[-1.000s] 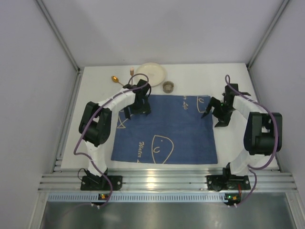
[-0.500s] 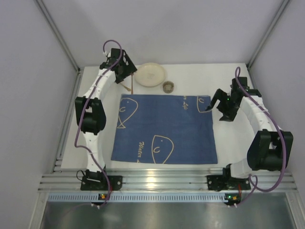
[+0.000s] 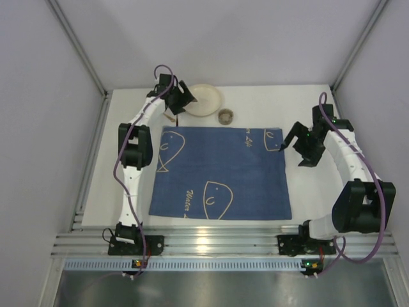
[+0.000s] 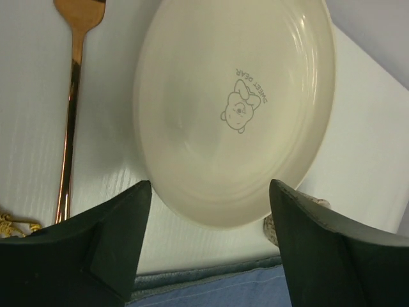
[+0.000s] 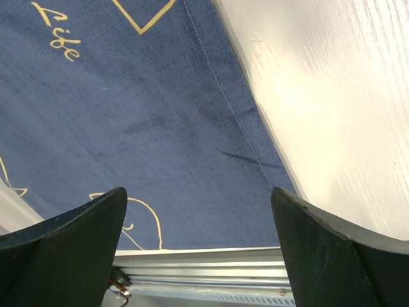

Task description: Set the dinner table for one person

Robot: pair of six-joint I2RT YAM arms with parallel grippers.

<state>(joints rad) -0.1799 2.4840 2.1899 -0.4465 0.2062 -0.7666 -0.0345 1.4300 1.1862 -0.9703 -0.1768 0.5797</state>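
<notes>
Over the cream plate (image 4: pixel 192 128) the left fingers (image 4: pixel 108 249) stand spread; right fingers (image 5: pixel 64 243) spread above the placemat (image 5: pixel 128 115).

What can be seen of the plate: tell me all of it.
The plate is round, cream and glossy, with faint rings inside its rim and a small printed bear captioned SWEET BEAR at centre. It is empty and lies flat on the white table, on the far side beyond the placemat. A copper utensil lies beside it, apart. The open left gripper hangs over its near rim; no contact shows.
</notes>
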